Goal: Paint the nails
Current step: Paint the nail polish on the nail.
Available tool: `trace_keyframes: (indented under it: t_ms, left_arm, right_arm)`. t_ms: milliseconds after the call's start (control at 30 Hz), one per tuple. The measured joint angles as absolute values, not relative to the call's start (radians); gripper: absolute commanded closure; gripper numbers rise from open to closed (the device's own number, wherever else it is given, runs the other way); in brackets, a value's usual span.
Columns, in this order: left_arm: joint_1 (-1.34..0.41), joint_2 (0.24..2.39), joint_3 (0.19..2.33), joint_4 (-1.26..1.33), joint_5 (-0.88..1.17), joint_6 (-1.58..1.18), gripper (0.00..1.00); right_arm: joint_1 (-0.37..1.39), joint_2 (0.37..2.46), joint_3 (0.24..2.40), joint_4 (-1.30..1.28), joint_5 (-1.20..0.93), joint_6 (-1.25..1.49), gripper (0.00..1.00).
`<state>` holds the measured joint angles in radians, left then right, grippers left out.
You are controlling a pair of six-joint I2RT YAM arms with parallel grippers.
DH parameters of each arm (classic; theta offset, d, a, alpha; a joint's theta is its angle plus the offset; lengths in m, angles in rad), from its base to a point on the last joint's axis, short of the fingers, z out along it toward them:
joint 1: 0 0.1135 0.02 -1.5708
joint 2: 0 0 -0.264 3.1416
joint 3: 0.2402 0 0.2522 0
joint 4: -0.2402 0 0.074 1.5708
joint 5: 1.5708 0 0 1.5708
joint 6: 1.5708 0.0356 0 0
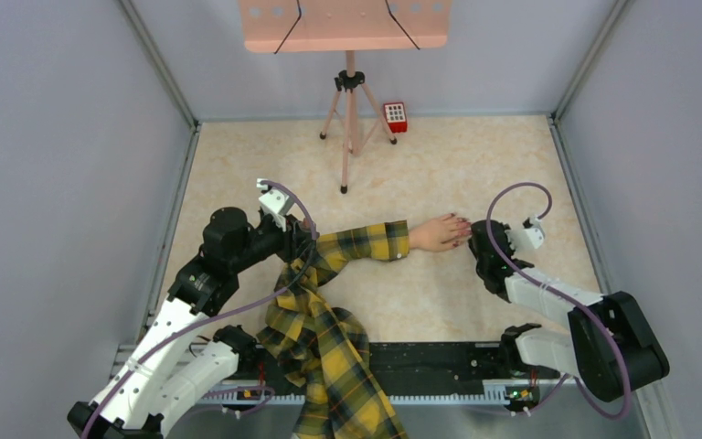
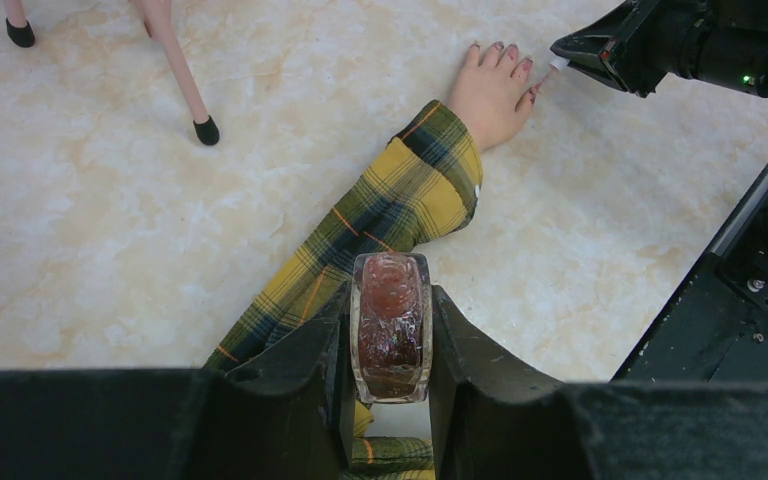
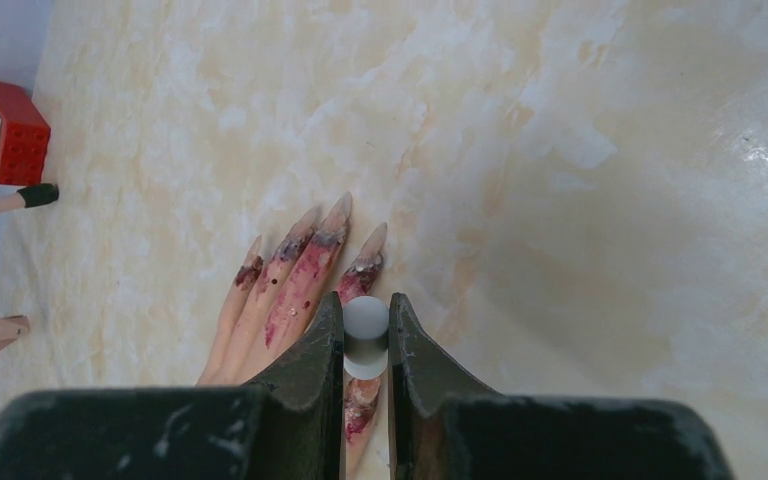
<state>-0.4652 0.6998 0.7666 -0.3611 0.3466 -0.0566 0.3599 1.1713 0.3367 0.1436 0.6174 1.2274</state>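
Glass shows between the left fingers (image 2: 305,360), which are pinched narrow on a small bottle (image 2: 390,335) of dark red polish, held above the plaid sleeve (image 2: 400,205). The right fingers (image 3: 310,360) are closed even tighter on a round grey-white brush cap (image 3: 365,335). From the left wrist a thin pale stem (image 2: 550,72) reaches from them to the tips of the hand (image 1: 437,233); whether it touches I cannot tell. A red box (image 3: 8,132) by the tripod (image 1: 350,119) has a grid of white keys, their marks too small to read. The hand lies flat on the desk (image 1: 475,165) between the arms, pointing at the right one. Its nails (image 3: 328,238) are long and pointed, with blotchy dark red smeared onto the skin.
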Motion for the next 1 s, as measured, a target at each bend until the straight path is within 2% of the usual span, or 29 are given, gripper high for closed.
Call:
trace_keyframes:
  t_ms: [1000]
  left_arm:
    - [-0.465,0.696,0.767,-0.361,0.346,-0.057,1.0]
  right_arm:
    - [0.36,1.21,0.337,0.151,0.662,1.227,1.0]
